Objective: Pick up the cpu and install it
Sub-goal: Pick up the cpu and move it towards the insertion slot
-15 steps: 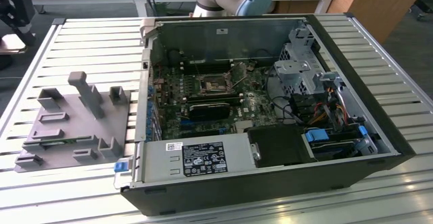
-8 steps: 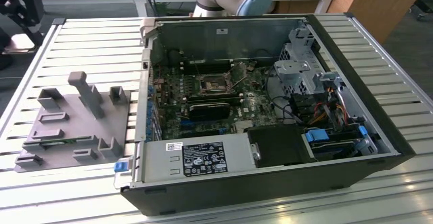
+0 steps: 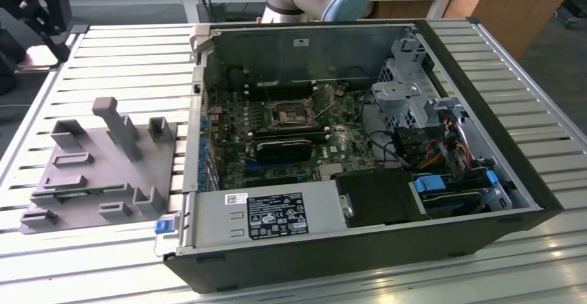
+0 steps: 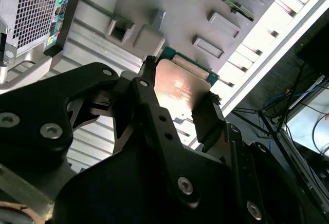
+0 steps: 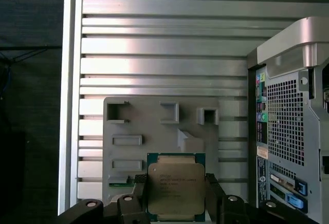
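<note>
On the exterior view's left, the grey fixture tray (image 3: 92, 173) lies flat on the slatted bench (image 3: 119, 63). Its posts and pockets are judged to be there so that parts are presented at known positions. Just beside it, towards the centre, the computer case (image 3: 367, 256) is laid on its side with the panel off, so the motherboard (image 3: 275, 146) is exposed face-up to an approach from above. The socket (image 3: 291, 113) is noted near the middle of the board and appears uncovered, though fine detail cannot be made out. In both wrist views the cpu (image 5: 176, 188) is found clamped in the tool (image 5: 176, 180). It is taken by two opposite edges between the dark fingers (image 5: 214, 196), with the silver top turned to the first wrist view's camera. The edge grip is judged deliberate: the underside is left untouched and the chip is held flat and square. The cpu is judged to be clear of the tray rather than resting in it, as the tray appears well behind it in the second wrist view.
</note>
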